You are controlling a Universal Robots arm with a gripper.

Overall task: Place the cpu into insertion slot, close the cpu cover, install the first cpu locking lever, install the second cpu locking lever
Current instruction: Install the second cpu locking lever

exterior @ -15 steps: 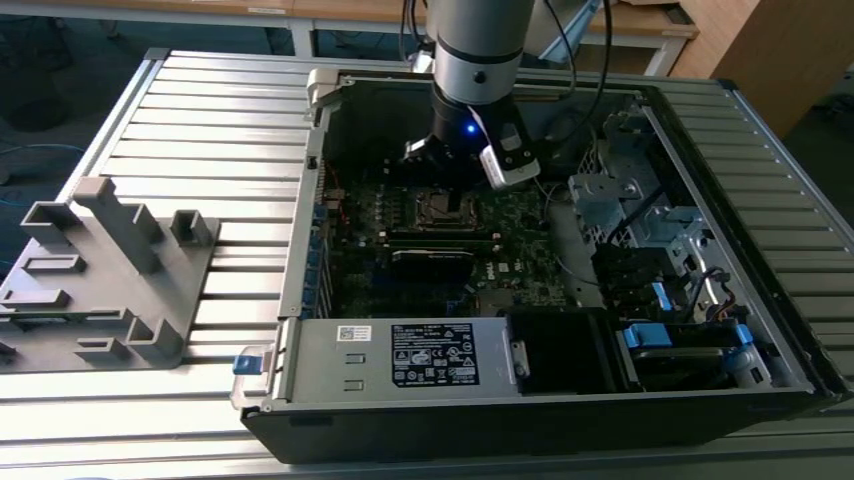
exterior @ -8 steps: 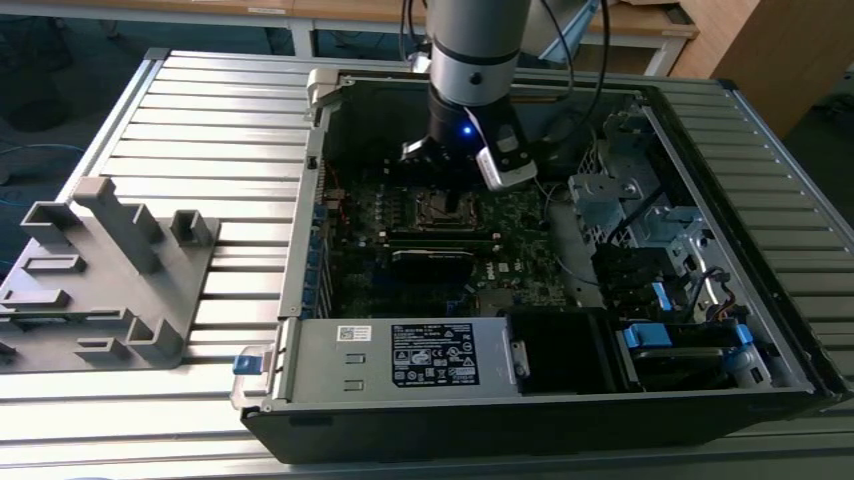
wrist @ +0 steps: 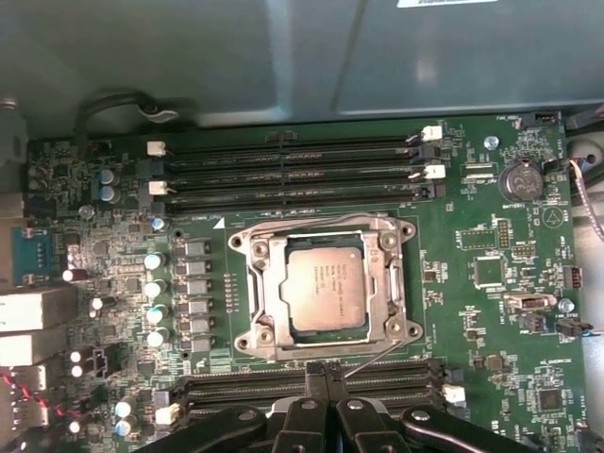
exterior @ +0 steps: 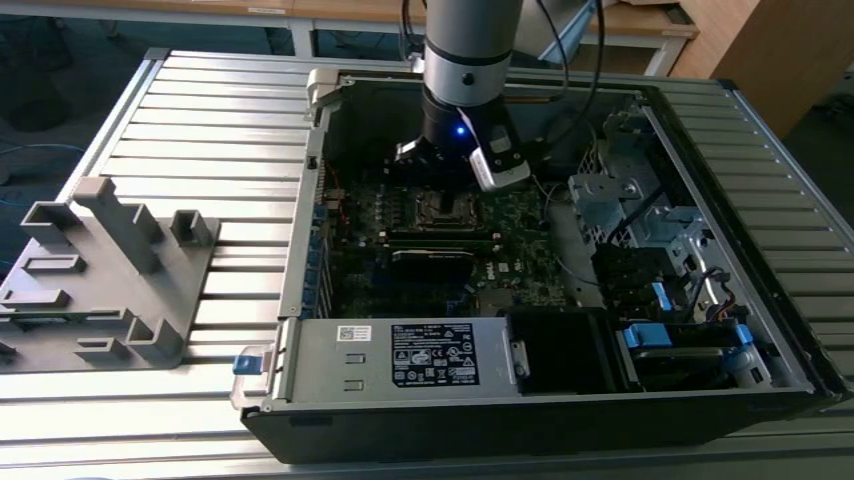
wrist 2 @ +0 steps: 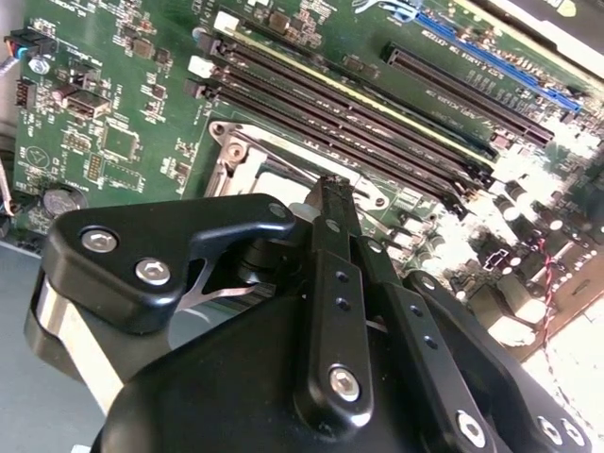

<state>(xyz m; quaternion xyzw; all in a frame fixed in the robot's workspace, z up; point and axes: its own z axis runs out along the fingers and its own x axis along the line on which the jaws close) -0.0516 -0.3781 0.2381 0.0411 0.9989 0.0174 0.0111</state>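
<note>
The cpu (wrist: 326, 289), a square chip with a dull grey metal top, lies flat in the insertion slot (wrist: 253, 294). The silvery cpu cover (wrist: 392, 283) frames it, lying closed.

Daylight falls unevenly across the ribbed metal table (exterior: 200, 110) in the exterior view, while the inside of the open computer case (exterior: 534, 330) sits in deep shadow. A small blue light glows on the arm (exterior: 462, 128). In the second wrist view, the hand (wrist 2: 330, 189) looms dark and sharply focused, and bright glare washes out the motherboard (wrist 2: 123, 123) near one corner. The first wrist view is evenly lit and slightly hazy.
</note>
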